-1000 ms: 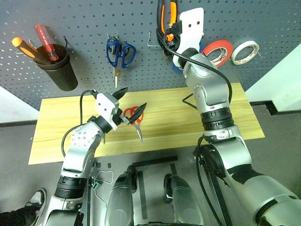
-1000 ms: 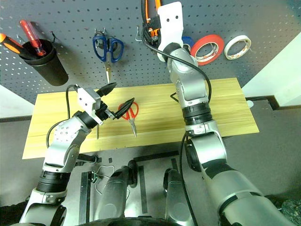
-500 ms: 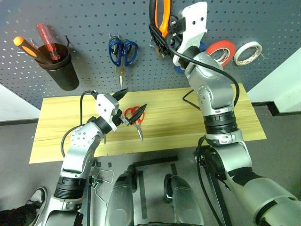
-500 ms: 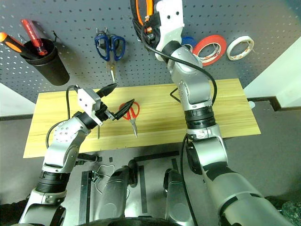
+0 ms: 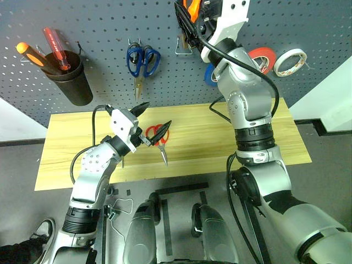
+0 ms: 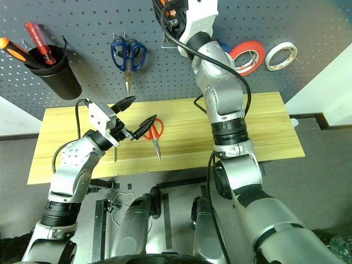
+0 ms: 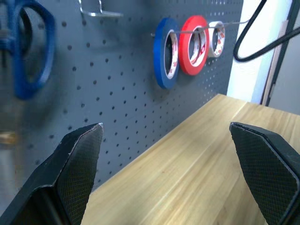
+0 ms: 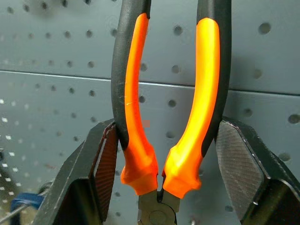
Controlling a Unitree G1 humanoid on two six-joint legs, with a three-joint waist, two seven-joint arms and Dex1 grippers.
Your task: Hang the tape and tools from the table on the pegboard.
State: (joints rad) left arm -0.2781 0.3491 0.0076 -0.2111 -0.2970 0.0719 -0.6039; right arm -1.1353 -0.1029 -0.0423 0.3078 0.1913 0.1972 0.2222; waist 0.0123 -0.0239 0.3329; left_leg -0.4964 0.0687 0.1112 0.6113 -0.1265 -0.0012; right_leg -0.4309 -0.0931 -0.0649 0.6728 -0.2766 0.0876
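- Left part of the desk, toward the pegboard: left gripper (image 5: 149,122) hovering over the desk (image 5: 71,148), jaws spread fully wide and empty.
- Just right of those jaws, flat on the desk: red-handled scissors (image 5: 159,138), blades pointing to the near edge, not yet hung.
- Far side, high up against the pegboard (image 5: 99,27): right gripper (image 8: 164,154) with jaws part-closed and clamped on the pliers (image 8: 166,93), one pad on each orange-and-black handle near the pivot, handles pointing away from the jaws.
- Just below that gripper: a bare metal hook (image 5: 183,48), likely the target.
- Right of it on the board: red tape (image 5: 258,59) already hung between a blue roll (image 7: 166,52) and a white roll (image 5: 289,60).
- Best done by keeping the grip firm, slipping the gap between the handles over the hook, and releasing only once the pliers rest on it.
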